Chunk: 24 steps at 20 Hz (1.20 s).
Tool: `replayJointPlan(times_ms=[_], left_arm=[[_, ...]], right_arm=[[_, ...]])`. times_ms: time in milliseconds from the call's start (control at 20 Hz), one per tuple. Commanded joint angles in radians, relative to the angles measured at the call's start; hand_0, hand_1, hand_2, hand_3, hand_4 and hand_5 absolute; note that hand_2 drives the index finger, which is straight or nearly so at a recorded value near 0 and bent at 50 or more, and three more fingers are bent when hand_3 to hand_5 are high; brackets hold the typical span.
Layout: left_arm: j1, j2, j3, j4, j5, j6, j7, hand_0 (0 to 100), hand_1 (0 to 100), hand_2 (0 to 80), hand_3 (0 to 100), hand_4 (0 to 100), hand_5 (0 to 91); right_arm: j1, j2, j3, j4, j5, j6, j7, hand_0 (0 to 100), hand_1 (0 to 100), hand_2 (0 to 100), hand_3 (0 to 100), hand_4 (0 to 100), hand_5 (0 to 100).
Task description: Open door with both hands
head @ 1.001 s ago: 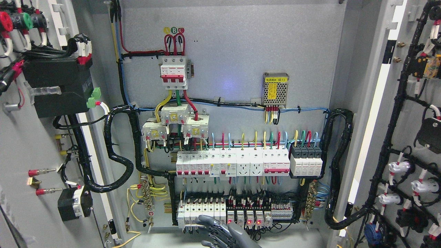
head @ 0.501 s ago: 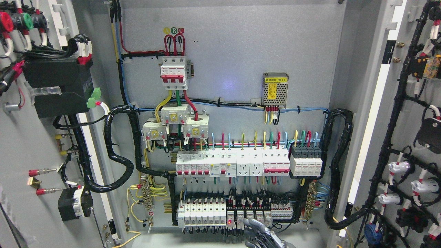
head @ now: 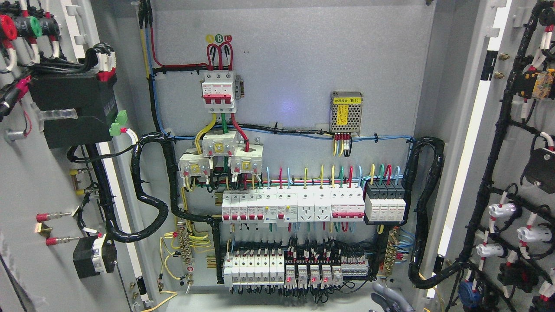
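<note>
Both cabinet doors stand swung wide open. The left door (head: 26,182) fills the left edge and the right door (head: 518,156) the right edge, each showing its wired inner side. Between them lies the cabinet's back panel (head: 295,65) with rows of breakers (head: 295,207). Only the top of one grey robot hand (head: 387,299) shows, at the bottom edge right of the middle, below the lower terminal row (head: 299,268) and near the cabinet's right wall. I take it for my right hand. It touches neither door. My left hand is out of view.
A black cable loom (head: 427,208) loops down the cabinet's right side just above the hand. Another loom (head: 149,203) hangs at the left. A black box (head: 71,108) and push-button backs sit on the left door. A small power supply (head: 346,112) is mounted high on the panel.
The grey hand has slid rightward along the bottom edge, from below the middle terminals to the lower right corner of the cabinet, and sunk lower out of view. The doors have not moved.
</note>
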<state>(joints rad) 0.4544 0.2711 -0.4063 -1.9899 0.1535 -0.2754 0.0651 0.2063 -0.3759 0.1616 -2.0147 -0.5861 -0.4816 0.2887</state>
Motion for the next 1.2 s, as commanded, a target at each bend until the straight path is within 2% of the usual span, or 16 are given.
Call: replayJointPlan(times_ms=[0, 100, 200, 300, 601, 851, 1151], left_arm=[[-0.102, -0.067, 0.003, -0.081, 0.006, -0.004, 0.001, 0, 0, 0.0, 0, 0, 0.0], [-0.111, -0.081, 0.004, -0.098, 0.006, -0.021, 0.001, 0, 0, 0.0, 0, 0, 0.0], [-0.109, -0.09, 0.006, -0.098, 0.006, -0.102, 0.004, 0, 0, 0.0, 0, 0, 0.0], [-0.109, -0.09, 0.007, -0.096, 0.004, -0.155, 0.004, 0, 0, 0.0, 0, 0, 0.0], [-0.108, -0.113, 0.07, -0.096, 0.004, -0.222, 0.005, 0, 0, 0.0, 0, 0, 0.0], [-0.102, -0.115, 0.125, -0.092, 0.006, -0.274, 0.007, 0, 0, 0.0, 0, 0, 0.0], [-0.102, -0.115, 0.168, -0.092, 0.008, -0.274, 0.007, 0, 0, 0.0, 0, 0, 0.0]], right_arm=[[0.082, -0.044, -0.151, -0.039, -0.001, -0.087, 0.003, 19, 0, 0, 0, 0, 0], [0.082, -0.052, -0.192, -0.038, -0.003, -0.092, 0.003, 19, 0, 0, 0, 0, 0], [0.082, -0.078, -0.235, -0.038, -0.003, -0.092, 0.004, 19, 0, 0, 0, 0, 0], [0.081, -0.093, -0.255, -0.038, -0.003, -0.092, 0.009, 19, 0, 0, 0, 0, 0], [0.082, -0.129, -0.307, -0.041, -0.003, -0.095, 0.01, 19, 0, 0, 0, 0, 0], [0.09, -0.132, -0.343, -0.035, -0.011, -0.094, 0.007, 19, 0, 0, 0, 0, 0], [0.094, -0.13, -0.344, -0.009, -0.015, -0.092, 0.004, 19, 0, 0, 0, 0, 0]])
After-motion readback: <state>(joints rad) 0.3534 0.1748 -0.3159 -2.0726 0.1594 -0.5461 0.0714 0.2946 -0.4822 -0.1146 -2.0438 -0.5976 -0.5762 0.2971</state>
